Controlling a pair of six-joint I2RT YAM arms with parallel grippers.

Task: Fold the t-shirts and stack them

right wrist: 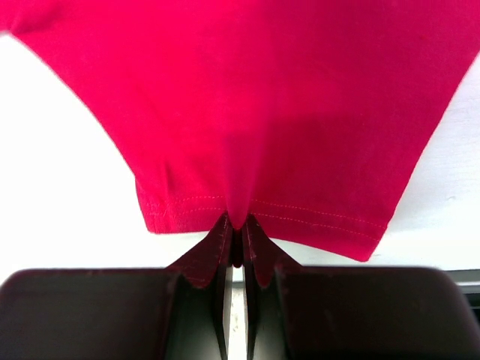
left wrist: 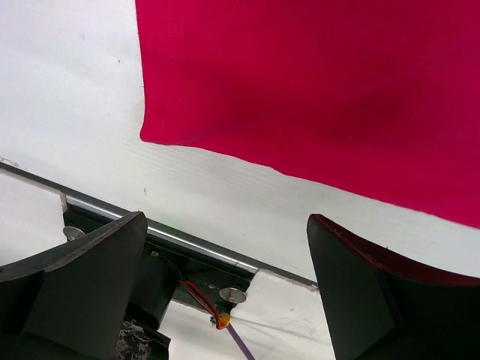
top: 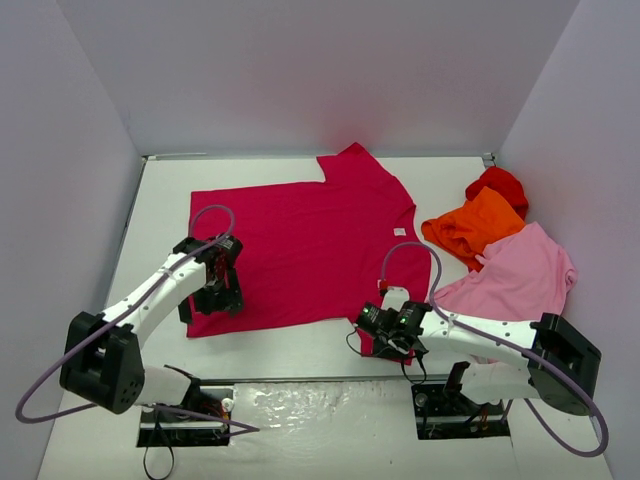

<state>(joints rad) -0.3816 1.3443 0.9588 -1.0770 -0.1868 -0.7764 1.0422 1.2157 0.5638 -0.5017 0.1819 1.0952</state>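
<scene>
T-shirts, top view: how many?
4: raspberry shirt spread flat mid-table; orange shirt bunched at right; bright red shirt behind it; pale pink shirt nearer, right edge. More could hide under those three.

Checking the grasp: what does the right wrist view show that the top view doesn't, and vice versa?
Right wrist only: the right gripper shut on the raspberry shirt's sleeve hem. Top only: the left gripper over that shirt's near left corner, plus orange shirt, pink shirt and red shirt heaped at right. Both: the raspberry shirt on the white table.
</scene>
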